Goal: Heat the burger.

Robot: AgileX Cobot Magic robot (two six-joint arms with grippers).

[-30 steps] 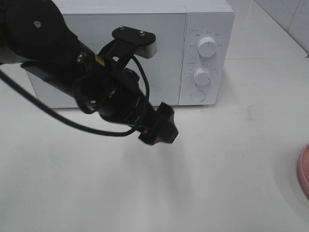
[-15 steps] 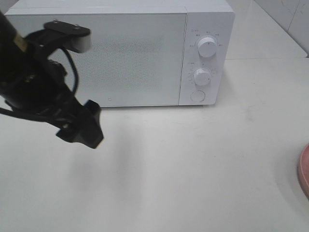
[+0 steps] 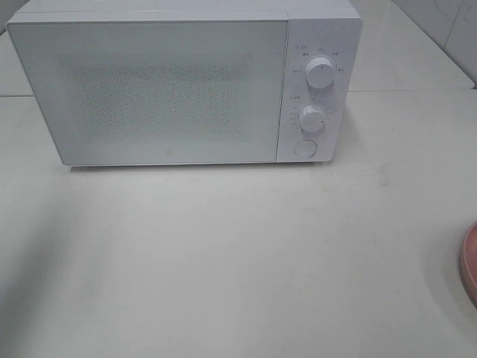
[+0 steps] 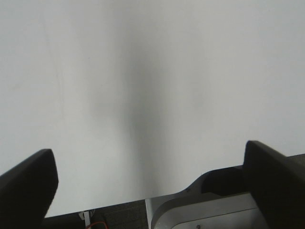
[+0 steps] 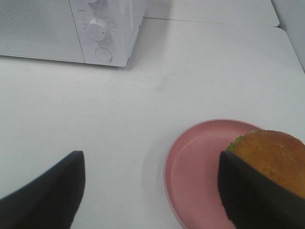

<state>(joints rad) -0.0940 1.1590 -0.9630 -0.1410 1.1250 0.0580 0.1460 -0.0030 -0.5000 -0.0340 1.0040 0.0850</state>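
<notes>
So, burger (image 5: 269,160) sits on pink plate (image 5: 195,167), well apart from closed microwave (image 3: 171,89); both end effectors spread wide, holding nothing: left (image 4: 147,176), right (image 5: 152,191).

Glossy-bunned burger (image 5: 269,161); smooth matt pink plate (image 5: 195,169); matt white microwave (image 3: 186,82).

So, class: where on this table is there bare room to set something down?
The wide stretch of table in front of the microwave is bare, reaching right to the pink plate. The plate itself is taken: the burger sits on it.
</notes>
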